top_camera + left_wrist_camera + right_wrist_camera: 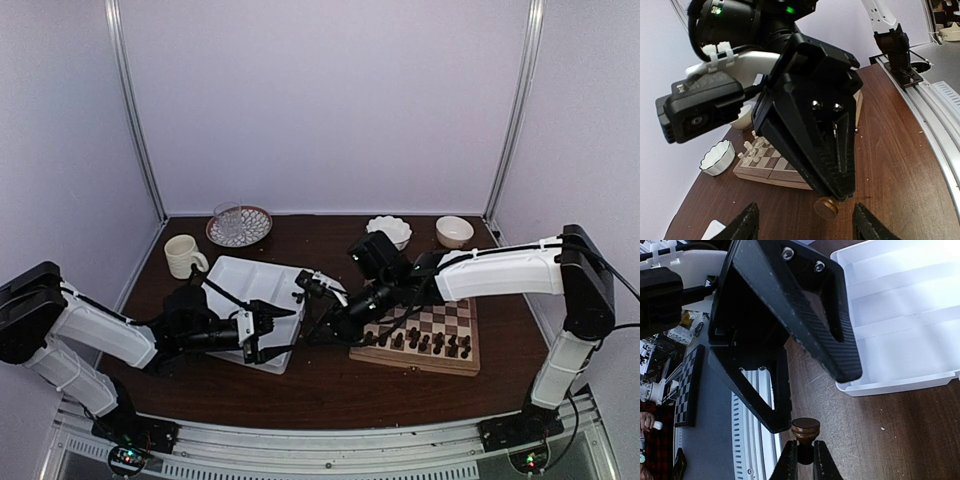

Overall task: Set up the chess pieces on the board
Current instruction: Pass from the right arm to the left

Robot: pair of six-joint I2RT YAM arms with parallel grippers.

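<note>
My right gripper (pixel 806 465) is shut on a dark brown chess piece (pixel 806 432), gripping its upper part with the round base pointing away. It holds the piece well above the table, left of the board (pixel 400 360). My left gripper (pixel 805 227) is open, and its fingers (pixel 765 390) stand on either side of the piece's base (pixel 826 207) without touching it. In the top view the two grippers meet tip to tip, left (pixel 268 332) and right (pixel 315 330). Several dark pieces (pixel 425 342) stand on the board's near rows; cream pieces (pixel 754 149) stand at its far side.
A white divided tray (pixel 250 285) lies just behind the left gripper. A mug (pixel 183 255), a glass on a plate (pixel 238 225), a fluted white bowl (pixel 390 230) and a second bowl (pixel 455 230) stand along the back. The metal rail (pixel 935 125) runs along the near edge.
</note>
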